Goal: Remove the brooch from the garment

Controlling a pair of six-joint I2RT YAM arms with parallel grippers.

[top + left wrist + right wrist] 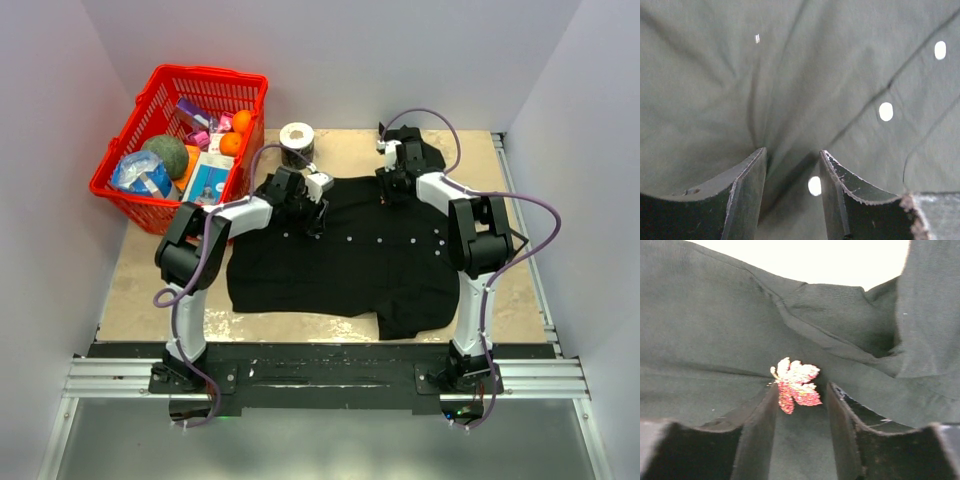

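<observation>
Two grippers work on the garment (340, 265), spread across the table (130, 290). The right gripper (802, 389) brackets the brooch (795, 385) — a red leaf pinned near the shirt's far edge — fingers parted; whether they clamp it I cannot tell. The left gripper (792, 152) presses on gathered cloth beside white buttons (885, 111), grip unclear.

I see the garment (340, 250) in plain black, without any pattern; in both wrist views it looks more grey-green. Its buttons (349, 240) are small and white. The brooch (795, 385) is red-pink in its lower part and pale cream in its upper part, with a fine speckled texture. The counter (140, 290) is beige. At its far left corner the basket (128, 203) is bright red, and inside are vivid orange oranges (231, 144) and a dull green round fruit (165, 155).
</observation>
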